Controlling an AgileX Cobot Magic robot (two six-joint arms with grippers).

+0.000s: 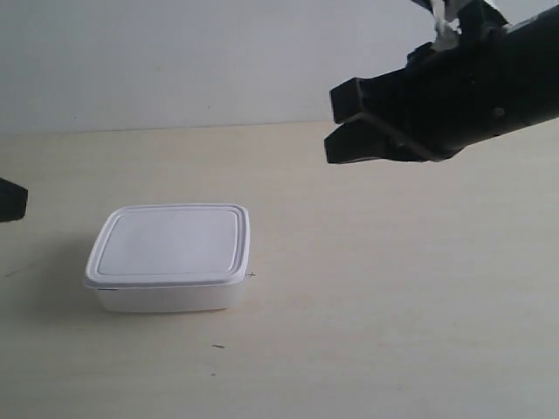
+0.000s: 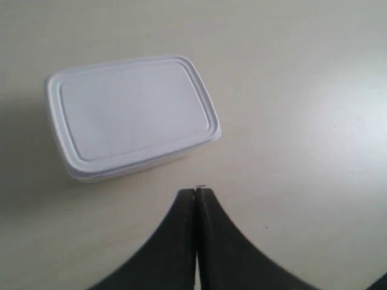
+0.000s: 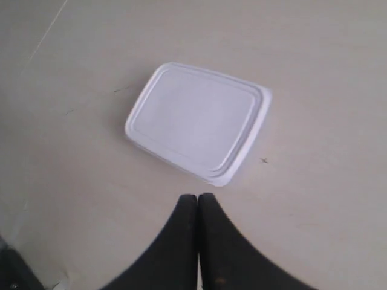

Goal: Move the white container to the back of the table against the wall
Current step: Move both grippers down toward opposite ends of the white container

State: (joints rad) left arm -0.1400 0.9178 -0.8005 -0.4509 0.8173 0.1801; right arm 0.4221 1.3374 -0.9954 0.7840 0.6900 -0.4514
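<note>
The white container (image 1: 169, 255) lies lidded and flat on the cream table (image 1: 393, 288), left of centre and well short of the grey-white wall (image 1: 175, 61). The left wrist view has the container (image 2: 130, 115) a short way beyond my left gripper (image 2: 195, 191), whose jaws are pressed together with nothing between them. My right gripper (image 3: 198, 197) is shut too, empty, and looks down on the container (image 3: 196, 121) from higher up. The black gripper (image 1: 330, 124) of the arm at the exterior view's right hangs high above the table, apart from the box.
A black part of the arm at the exterior view's left (image 1: 10, 199) pokes in at the frame edge, left of the container. A small cross mark (image 1: 251, 275) and a few dark specks (image 1: 217, 346) mark the table near the box.
</note>
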